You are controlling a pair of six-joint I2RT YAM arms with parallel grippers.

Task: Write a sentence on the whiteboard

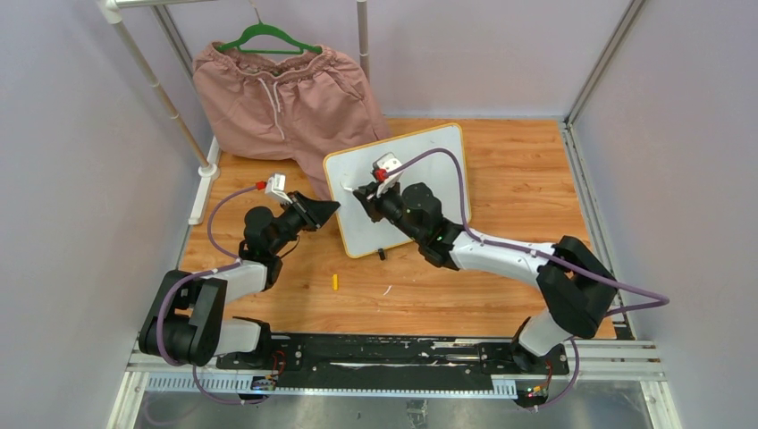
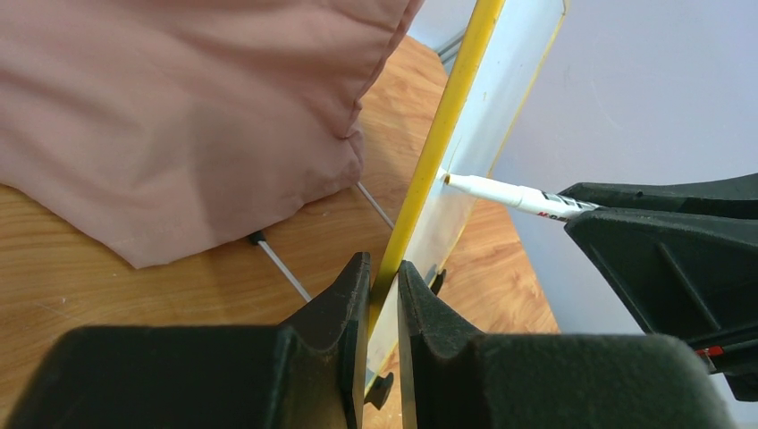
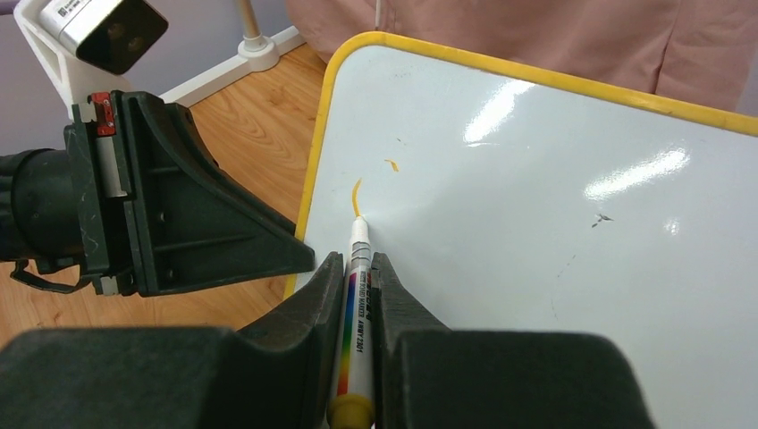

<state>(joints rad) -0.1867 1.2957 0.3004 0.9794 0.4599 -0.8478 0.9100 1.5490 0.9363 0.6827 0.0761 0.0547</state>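
Your left gripper (image 2: 383,268) clamps the whiteboard (image 3: 536,250) by its yellow edge. Your right gripper (image 3: 357,268) pinches a marker (image 3: 359,237), tip touching a short orange stroke (image 3: 357,195).

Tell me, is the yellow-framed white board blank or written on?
Barely written on: the yellow-framed whiteboard carries only two short orange strokes beside the white marker.

Wooden table (image 1: 501,286): whiteboard (image 1: 362,234) stands on its edge mid-table. Pink shorts (image 1: 286,98) hem rests at the far-left corner. White rack base (image 1: 204,192) lies along the left edge. Small yellow cap (image 1: 335,282) and white scrap (image 1: 387,290) lie toward the near edge.
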